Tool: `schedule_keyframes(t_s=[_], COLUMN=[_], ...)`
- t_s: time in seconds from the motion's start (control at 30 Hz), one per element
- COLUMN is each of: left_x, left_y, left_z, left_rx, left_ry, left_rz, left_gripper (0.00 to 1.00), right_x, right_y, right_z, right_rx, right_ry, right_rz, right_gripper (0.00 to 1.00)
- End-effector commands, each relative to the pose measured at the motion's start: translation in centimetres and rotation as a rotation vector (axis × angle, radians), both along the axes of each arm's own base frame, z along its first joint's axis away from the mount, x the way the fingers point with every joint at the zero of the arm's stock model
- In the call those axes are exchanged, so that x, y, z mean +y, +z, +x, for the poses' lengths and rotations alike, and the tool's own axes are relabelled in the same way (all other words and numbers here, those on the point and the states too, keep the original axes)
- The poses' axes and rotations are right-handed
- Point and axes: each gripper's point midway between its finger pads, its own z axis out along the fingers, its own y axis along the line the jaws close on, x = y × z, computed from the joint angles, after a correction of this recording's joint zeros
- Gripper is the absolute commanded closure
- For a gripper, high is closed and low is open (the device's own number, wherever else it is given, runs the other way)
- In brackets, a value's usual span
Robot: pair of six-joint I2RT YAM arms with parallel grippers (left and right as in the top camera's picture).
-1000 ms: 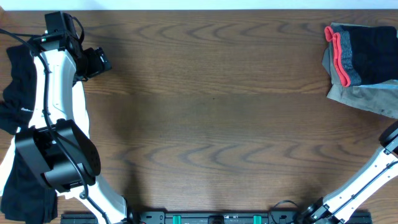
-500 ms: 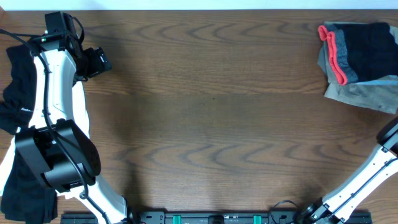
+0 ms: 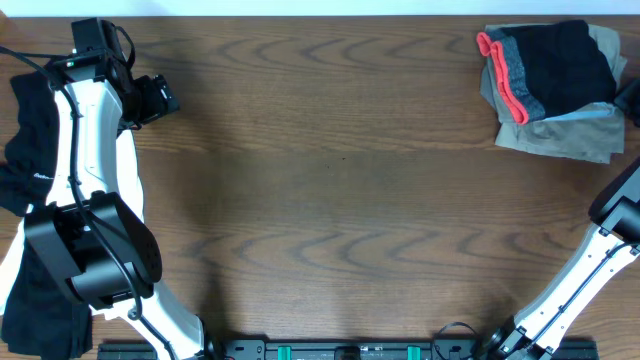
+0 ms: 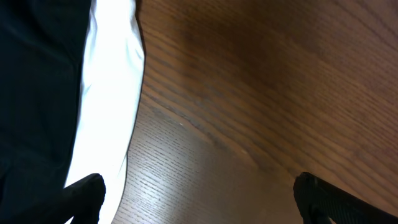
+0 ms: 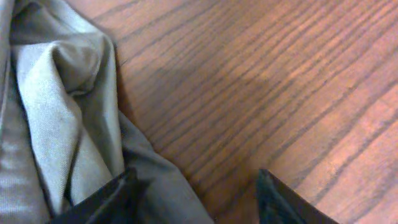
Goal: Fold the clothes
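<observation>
The clothes at the table's far right are a folded stack. Black pants (image 3: pixel 565 65) with a grey, coral-red-edged waistband (image 3: pixel 502 75) lie on a grey-khaki piece (image 3: pixel 560 140). The right wrist view shows the grey-khaki cloth (image 5: pixel 56 118) lying under my open right gripper (image 5: pixel 196 196) and reaching past its left finger (image 5: pixel 118 199). More black clothes (image 3: pixel 25 150) lie at the table's left edge. My left gripper (image 3: pixel 160 100) is open and empty over bare wood (image 4: pixel 199 199), beside black cloth (image 4: pixel 37 93).
The wooden table (image 3: pixel 340 200) lies between the two piles. The left arm (image 3: pixel 90 200) stretches along the left side over the black clothes. The right arm (image 3: pixel 590 270) rises from the front right. A bright white band (image 4: pixel 106 106) runs beside the black cloth.
The folded stack at the far right has slid to the left and turned a little. The right arm has shifted with it. The left arm has not moved.
</observation>
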Motion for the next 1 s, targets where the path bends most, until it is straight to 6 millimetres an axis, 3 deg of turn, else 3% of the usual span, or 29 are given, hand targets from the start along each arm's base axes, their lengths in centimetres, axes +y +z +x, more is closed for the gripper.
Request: schedule_keyframes(t_s=[0.0,0.1,0.23,0.43,0.5,0.57,0.67,0.77,0.8,0.97], left_x=[-0.1,-0.1,0.0,0.0,0.0,0.0,0.0,0.0,0.0,0.0], left_y=[-1.1,-1.1,-1.0,-1.0,-1.0,-1.0,-1.0,-1.0,-1.0,-1.0], left_z=[-0.3,-0.1,0.0,-0.1,-0.1,-0.1,-0.1,-0.1,-0.1,-0.1], left_rx=[0.028,0.022,0.018,0.019,0.019,0.019,0.019,0.019,0.019,0.019], left_ry=[0.011,0.011,0.011,0.011,0.011,0.011,0.011,0.011,0.011,0.011], left_rz=[-0.010,-0.008,-0.007,-0.006,-0.006,-0.006,-0.006,-0.006,-0.006,-0.006], left_gripper=[0.02,0.02,0.02,0.02,0.02,0.02,0.02,0.02,0.02,0.02], right_x=[1.7,1.5,2.3,7.6,11.2,14.7,21.7,27.9,30.0,39.5], right_y=[0.1,4.3,12.0,23.2,27.1,29.8,34.0,36.7,37.5,39.3], right_z=[0.3,0.1,-0.3,-2.5,-3.6,-4.3,-5.6,-6.9,-7.4,-9.9], right_rx=[0.033,0.032,-0.009,-0.053,-0.082,-0.116,-0.183,-0.229,-0.240,-0.248], right_ry=[0.078,0.087,0.114,0.192,0.245,0.313,0.478,0.614,0.658,0.856], right_rz=[0.015,-0.024,-0.074,-0.133,-0.127,-0.101,-0.059,-0.024,-0.016,0.023], right_gripper=[0.36,0.34,0.32,0.25,0.24,0.22,0.20,0.09,0.01,0.01])
